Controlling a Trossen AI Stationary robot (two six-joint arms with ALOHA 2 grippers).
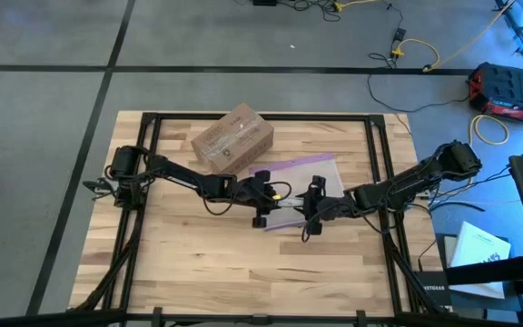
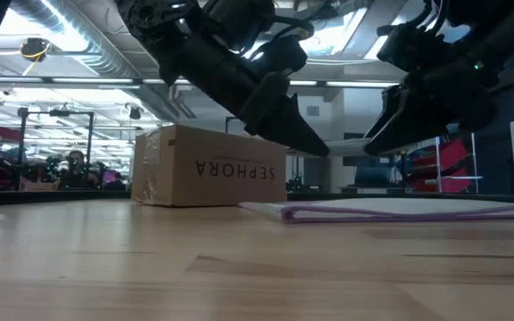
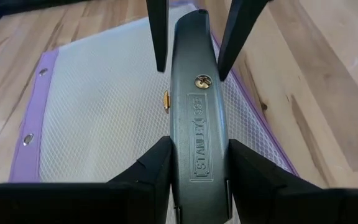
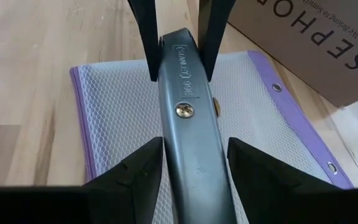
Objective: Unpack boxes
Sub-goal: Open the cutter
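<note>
A grey utility knife (image 3: 194,118) hangs in the air between my two grippers, over a clear mesh bag with a purple edge (image 1: 320,173) that lies flat on the wooden table. My left gripper (image 3: 199,142) reaches in from the table's left and is shut on one end of the knife. My right gripper (image 4: 194,140) reaches in from the right and is open around the other end. The brown cardboard box (image 1: 232,138) with SEPHORA lettering (image 2: 235,169) rests upside down at the far side, behind the bag, and nothing touches it. My left gripper pinches the knife's lettered end (image 3: 199,163) between its two fingers, one on each long side. The fingers slant down from the table's left and lie along the knife. The knife is clear of the bag below. My right gripper has the knife's opposite end (image 4: 190,155), just behind the screw, between its two open fingers. They slant down from the table's right and lie along the knife, tip to tip with the other gripper's fingers (image 4: 146,43).
A black frame (image 1: 379,154) runs around the tabletop. Bare wood (image 1: 243,263) stretches along the near side. Off the table to the right lie a red case (image 1: 511,91), cables and papers (image 1: 479,254).
</note>
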